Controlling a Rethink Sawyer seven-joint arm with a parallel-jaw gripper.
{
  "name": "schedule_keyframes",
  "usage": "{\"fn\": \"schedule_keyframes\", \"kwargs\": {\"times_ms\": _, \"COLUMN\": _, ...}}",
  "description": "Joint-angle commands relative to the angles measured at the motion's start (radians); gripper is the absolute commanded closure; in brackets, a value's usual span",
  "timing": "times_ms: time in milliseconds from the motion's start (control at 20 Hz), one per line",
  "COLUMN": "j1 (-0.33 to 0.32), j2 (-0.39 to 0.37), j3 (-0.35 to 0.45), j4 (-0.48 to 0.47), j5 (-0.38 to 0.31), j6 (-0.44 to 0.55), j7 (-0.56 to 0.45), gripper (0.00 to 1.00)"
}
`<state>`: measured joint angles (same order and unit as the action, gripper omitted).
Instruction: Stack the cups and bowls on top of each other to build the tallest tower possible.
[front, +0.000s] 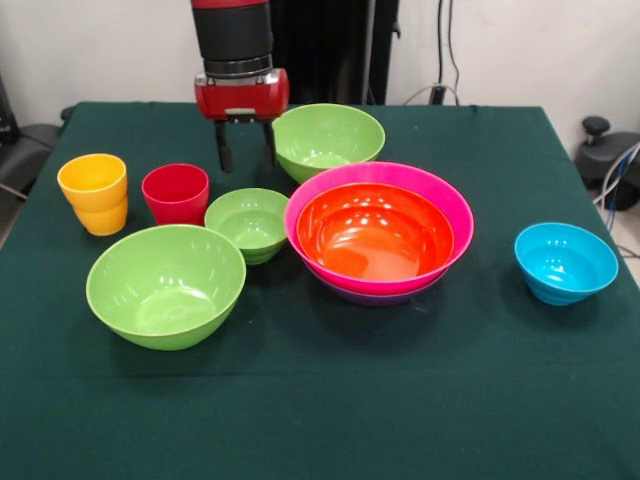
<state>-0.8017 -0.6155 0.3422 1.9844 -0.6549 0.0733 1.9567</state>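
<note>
An orange bowl (375, 230) sits nested in a hot pink bowl (440, 195), with a purple rim (375, 297) showing beneath them; this pile stands at the table's middle. A large lime green bowl (327, 140) lies behind it, a small green bowl (248, 222) to its left, and another large green bowl (166, 284) near the front left. A red cup (176, 193) and a yellow cup (94, 192) stand at the left. A sky blue bowl (565, 262) sits at the right. My gripper (246, 158) hangs open above the table, behind the small green bowl, holding nothing.
The dark green tablecloth (320, 400) covers the table. Cables and a black object (605, 150) lie off the table's right side.
</note>
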Motion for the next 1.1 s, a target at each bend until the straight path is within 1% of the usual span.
{"fn": "schedule_keyframes", "kwargs": {"times_ms": 50, "j1": 0.034, "j2": 0.054, "j3": 0.06, "j4": -0.135, "j5": -0.048, "j6": 0.121, "j7": -0.073, "gripper": 0.0}}
{"fn": "schedule_keyframes", "kwargs": {"times_ms": 200, "j1": 0.072, "j2": 0.103, "j3": 0.02, "j4": -0.172, "j5": -0.065, "j6": 0.075, "j7": -0.04, "gripper": 0.0}}
{"fn": "schedule_keyframes", "kwargs": {"times_ms": 350, "j1": 0.092, "j2": 0.139, "j3": 0.003, "j4": -0.209, "j5": -0.071, "j6": 0.055, "j7": -0.031, "gripper": 0.0}}
{"fn": "schedule_keyframes", "kwargs": {"times_ms": 600, "j1": 0.083, "j2": 0.169, "j3": 0.021, "j4": -0.246, "j5": -0.065, "j6": 0.077, "j7": -0.053, "gripper": 0.0}}
{"fn": "schedule_keyframes", "kwargs": {"times_ms": 800, "j1": 0.094, "j2": 0.176, "j3": 0.02, "j4": -0.259, "j5": -0.058, "j6": 0.077, "j7": -0.047, "gripper": 0.0}}
{"fn": "schedule_keyframes", "kwargs": {"times_ms": 1100, "j1": 0.094, "j2": 0.153, "j3": 0.024, "j4": -0.24, "j5": -0.051, "j6": 0.085, "j7": -0.045, "gripper": 0.0}}
